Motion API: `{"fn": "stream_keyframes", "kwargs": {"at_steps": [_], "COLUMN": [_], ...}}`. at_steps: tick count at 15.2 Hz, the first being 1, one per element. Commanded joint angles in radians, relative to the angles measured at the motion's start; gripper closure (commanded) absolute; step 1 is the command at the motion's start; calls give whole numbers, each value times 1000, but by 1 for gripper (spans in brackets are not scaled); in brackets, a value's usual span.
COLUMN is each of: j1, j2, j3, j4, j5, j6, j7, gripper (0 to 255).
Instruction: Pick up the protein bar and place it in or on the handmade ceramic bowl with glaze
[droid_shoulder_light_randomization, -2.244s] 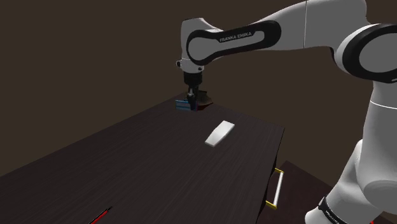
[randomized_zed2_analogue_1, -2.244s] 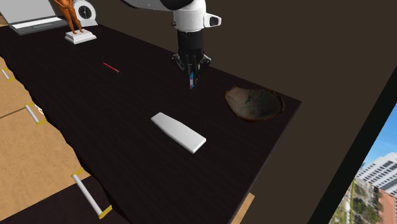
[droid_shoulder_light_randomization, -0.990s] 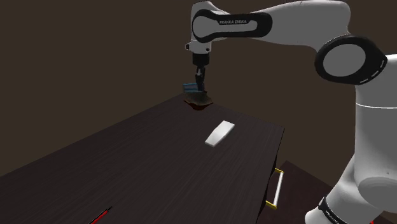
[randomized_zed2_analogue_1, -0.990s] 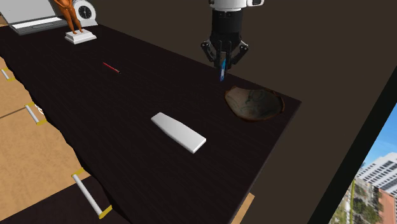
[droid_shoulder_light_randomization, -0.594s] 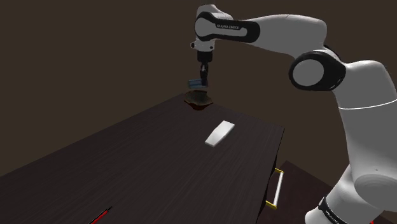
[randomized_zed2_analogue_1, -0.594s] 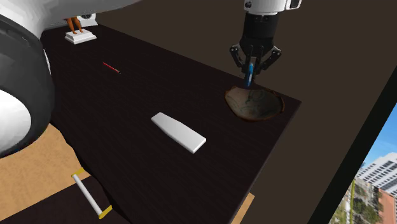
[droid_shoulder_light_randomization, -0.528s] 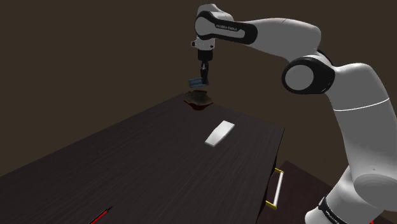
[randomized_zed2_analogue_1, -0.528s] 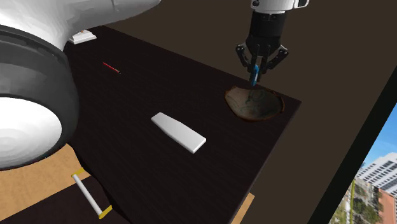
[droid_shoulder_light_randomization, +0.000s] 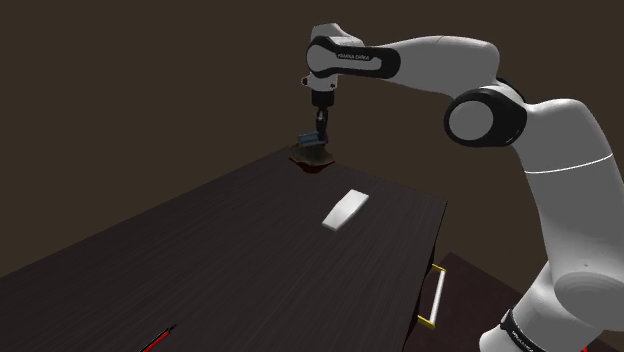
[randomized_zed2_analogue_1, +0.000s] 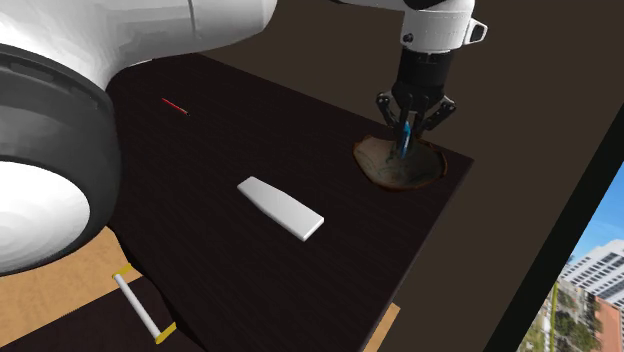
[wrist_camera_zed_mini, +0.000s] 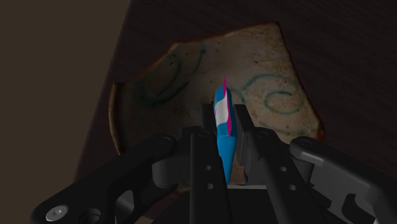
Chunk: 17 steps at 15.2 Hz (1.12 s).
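While the black fingers (wrist_camera_zed_mini: 243, 130) clasp the blue-and-pink wrapped protein bar (wrist_camera_zed_mini: 222, 124) edge-down, it hangs just over the brown glazed ceramic bowl with teal swirls (wrist_camera_zed_mini: 267, 70), at two o'clock from the white slab (randomized_zed2_analogue_1: 281, 208) on the dark tabletop (randomized_zed2_analogue_1: 200, 150) in the second exterior view. Pickup and carry judged done; release outstanding.

Free room inside the glazed bowl (randomized_zed2_analogue_1: 374, 165) under the gripper (randomized_zed2_analogue_1: 407, 141) clasping the protein bar (wrist_camera_zed_mini: 222, 127). White flat slab (randomized_zed2_analogue_1: 280, 207) lies well apart on the tabletop (randomized_zed2_analogue_1: 200, 150)

Blue protein bar (wrist_camera_zed_mini: 224, 124), pink edge, white band. Mottled brown-beige bowl (wrist_camera_zed_mini: 159, 83), teal swirls. Near-black wood-grain table (randomized_zed2_analogue_1: 200, 160). Plain white slab (randomized_zed2_analogue_1: 280, 207).
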Motion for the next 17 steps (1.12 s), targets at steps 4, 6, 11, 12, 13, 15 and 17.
{"fn": "stream_keyframes", "kwargs": {"at_steps": [4, 6, 11, 12, 13, 15, 17], "j1": [-3, -4, -4, -4, -4, -4, -4], "j2": [-19, -24, -24, -24, -24, -24, -24], "j3": [0, 1, 1, 1, 1, 1, 1], "j4": [-101, -133, -133, -133, -133, -133, -133], "j5": [0, 0, 0, 0, 0, 0, 0], "j6": [82, 110, 110, 110, 110, 110, 110], "j7": [4, 6, 6, 6, 6, 6, 6], "gripper": [255, 255, 255, 255, 255, 0, 0]}}
